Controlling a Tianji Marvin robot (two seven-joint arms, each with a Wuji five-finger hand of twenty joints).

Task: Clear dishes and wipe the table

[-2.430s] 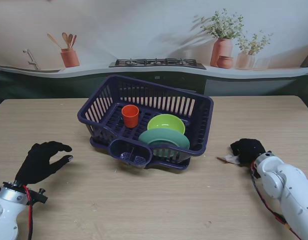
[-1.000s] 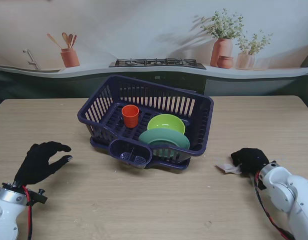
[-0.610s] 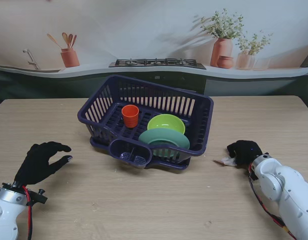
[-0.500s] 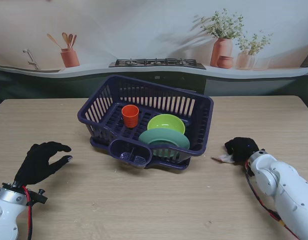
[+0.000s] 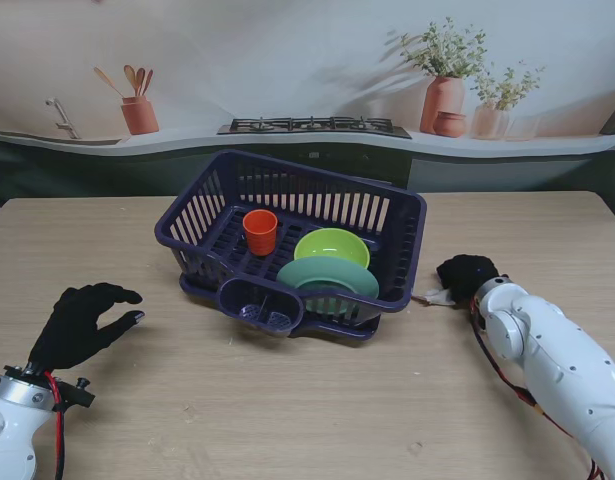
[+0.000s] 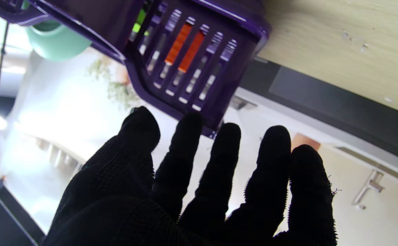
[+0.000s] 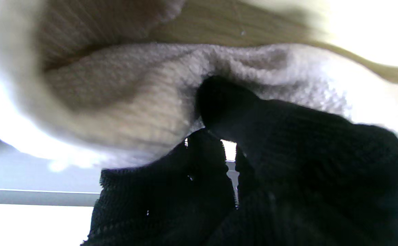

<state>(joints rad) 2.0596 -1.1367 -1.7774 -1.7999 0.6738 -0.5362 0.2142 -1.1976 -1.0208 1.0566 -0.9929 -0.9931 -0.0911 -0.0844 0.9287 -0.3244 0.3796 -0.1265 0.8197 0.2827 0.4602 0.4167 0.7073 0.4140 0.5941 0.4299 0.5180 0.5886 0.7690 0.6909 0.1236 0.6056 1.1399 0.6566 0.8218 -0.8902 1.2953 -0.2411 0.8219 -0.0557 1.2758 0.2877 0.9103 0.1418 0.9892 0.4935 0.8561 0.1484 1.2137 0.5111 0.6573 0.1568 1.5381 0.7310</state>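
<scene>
Right hand curled down on a whitish cloth, pressing it to the wooden table just right of the purple dish rack. Left hand empty, fingers spread, hovering well left of rack. Rack holds orange cup, lime bowl, green plate

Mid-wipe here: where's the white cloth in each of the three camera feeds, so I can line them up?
Stand view: the cloth peeks out from under the right hand, on the table just right of the purple dish rack.
Left wrist view: not in it; only the rack and the left hand.
Right wrist view: the cloth fills the middle, pressed by the right hand.
Shared landmark: the wooden table.
</scene>
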